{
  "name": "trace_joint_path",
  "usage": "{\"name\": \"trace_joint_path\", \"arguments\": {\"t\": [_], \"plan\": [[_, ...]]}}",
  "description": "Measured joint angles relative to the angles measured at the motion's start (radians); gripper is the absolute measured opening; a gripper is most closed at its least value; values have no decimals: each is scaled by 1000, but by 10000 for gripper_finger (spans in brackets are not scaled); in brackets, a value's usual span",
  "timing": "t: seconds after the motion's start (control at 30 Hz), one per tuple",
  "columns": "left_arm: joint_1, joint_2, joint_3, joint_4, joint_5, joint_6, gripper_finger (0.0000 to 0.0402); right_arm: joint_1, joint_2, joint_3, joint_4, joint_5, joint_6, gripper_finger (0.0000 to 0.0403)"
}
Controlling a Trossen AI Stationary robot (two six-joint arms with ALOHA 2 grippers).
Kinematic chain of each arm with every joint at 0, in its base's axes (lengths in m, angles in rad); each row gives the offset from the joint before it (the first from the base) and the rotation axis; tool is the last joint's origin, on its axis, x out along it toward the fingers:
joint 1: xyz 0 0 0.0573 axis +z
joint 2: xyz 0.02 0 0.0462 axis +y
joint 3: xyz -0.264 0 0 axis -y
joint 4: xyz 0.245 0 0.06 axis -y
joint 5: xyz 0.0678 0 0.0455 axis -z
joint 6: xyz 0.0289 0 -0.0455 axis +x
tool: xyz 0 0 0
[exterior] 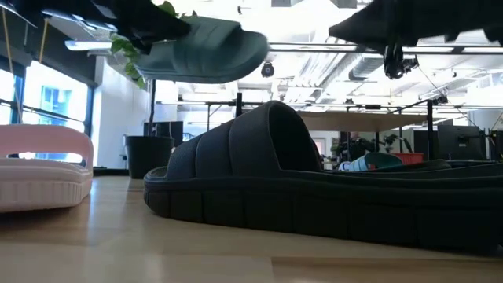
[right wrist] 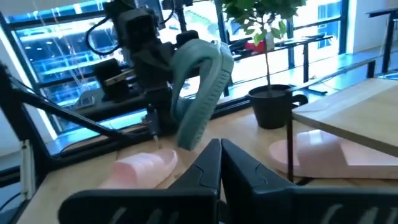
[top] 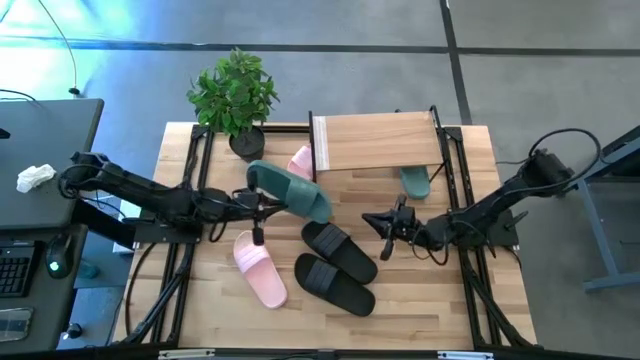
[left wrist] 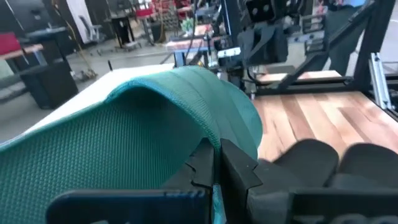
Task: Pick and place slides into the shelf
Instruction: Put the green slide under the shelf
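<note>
The left gripper [top: 262, 204] held a teal slide [top: 290, 190] clamped above the desk [top: 440, 300], just left of the shelf [top: 375, 143], whose near edge stood unobstructed. The right gripper [top: 385, 224] hung pinched together and empty right of the black slides [top: 335, 265]; no writing was readable.

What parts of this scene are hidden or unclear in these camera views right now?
- Second teal slide: high view, mostly hidden under the shelf board.
- Pink slide by the plant: high view, partly covered by the held teal slide.
- Left gripper: low view, its hold on the held teal slide is too dark to make out.
- Black slide: low view, blocks most of the table behind.
</note>
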Motion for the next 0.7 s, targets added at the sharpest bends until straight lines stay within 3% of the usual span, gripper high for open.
{"name": "trace_joint_path", "arguments": {"t": [0.2, 0.47, 0.7], "plan": [[0, 145, 23, 145, -25, 45, 0, -63, 3, -8, 1, -142, 9, 52], [0, 296, 144, 150, -60, 115, 0, -126, 3, -8, 1, -120, 88, 185], [0, 361, 207, 142, -60, 150, 0, -150, 3, -8, -8, -161, 134, 227]]}}
